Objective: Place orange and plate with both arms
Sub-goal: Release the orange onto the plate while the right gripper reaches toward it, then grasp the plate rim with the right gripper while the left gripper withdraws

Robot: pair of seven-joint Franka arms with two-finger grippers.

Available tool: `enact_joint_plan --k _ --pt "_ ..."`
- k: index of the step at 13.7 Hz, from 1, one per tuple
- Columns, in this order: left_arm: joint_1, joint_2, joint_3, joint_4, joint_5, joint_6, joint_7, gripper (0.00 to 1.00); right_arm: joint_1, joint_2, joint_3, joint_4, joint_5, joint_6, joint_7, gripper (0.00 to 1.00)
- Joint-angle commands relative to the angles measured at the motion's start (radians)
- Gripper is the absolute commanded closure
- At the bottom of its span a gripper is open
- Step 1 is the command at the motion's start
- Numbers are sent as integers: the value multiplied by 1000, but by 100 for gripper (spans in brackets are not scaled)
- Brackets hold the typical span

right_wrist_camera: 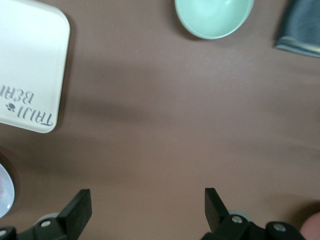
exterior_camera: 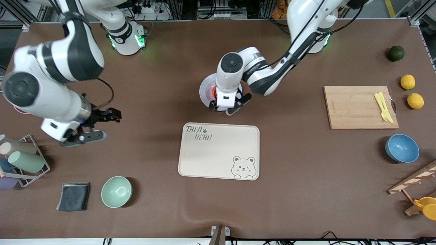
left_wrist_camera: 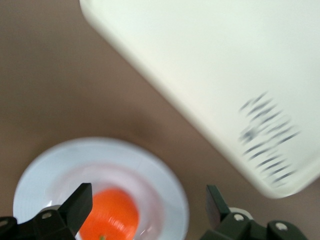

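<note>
Left gripper [left_wrist_camera: 147, 210]: fingers spread, empty, poised over plate [left_wrist_camera: 160, 172]. Orange [left_wrist_camera: 110, 214]: small, round, glossy, resting in plate's shallow well. Plate: round, pale, smooth plastic, wide-rimmed, on brown table [exterior_camera: 153, 85], farther from front camera than tray [exterior_camera: 218, 151]. Tray: cream, rectangular, rounded corners, bare. Right gripper [exterior_camera: 92, 127]: fingers apart, empty, moving over table toward right arm's end. Judged: orange apparently already on plate; plate probably already in place.
</note>
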State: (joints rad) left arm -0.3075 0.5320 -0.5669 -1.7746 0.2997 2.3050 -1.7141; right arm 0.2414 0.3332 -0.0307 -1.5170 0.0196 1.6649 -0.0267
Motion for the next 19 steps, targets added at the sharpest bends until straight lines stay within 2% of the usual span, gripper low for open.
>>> enact_joint_plan --k 1,2,4,8,12,14,15,16,18,19 --pt "105 -131 1 -28 50 -31 66 0 10 73 -5 40 163 -17 -26 0" --pt "148 -162 1 -19 50 -50 137 0 10 89 -5 26 248 -43 -19 0" --pt "238 -204 -1 30 49 -128 310 0 16 121 -3 -9 344 -111 -19 0" --pt "419 -221 -8 205 15 -415 747 0 26 115 -3 -170 558 -96 -21 0" --pt "556 -227 -10 358 -112 -550 968 0 50 98 -3 -285 670 -44 -32 0" --pt "600 -246 -11 368 -120 -600 1036 0 105 52 -3 -382 704 63 -32 0" --pt "602 -298 -1 368 -117 -620 1044 0 119 40 -2 -417 720 96 -33 0" --pt "594 -329 27 362 -128 -625 1057 0 131 38 -2 -440 759 102 -38 0" --pt "449 -398 215 351 -140 -653 1166 0 142 38 -2 -514 856 149 -108 0" --pt "405 -417 281 351 -164 -685 1221 0 157 38 -2 -552 903 185 -166 0"
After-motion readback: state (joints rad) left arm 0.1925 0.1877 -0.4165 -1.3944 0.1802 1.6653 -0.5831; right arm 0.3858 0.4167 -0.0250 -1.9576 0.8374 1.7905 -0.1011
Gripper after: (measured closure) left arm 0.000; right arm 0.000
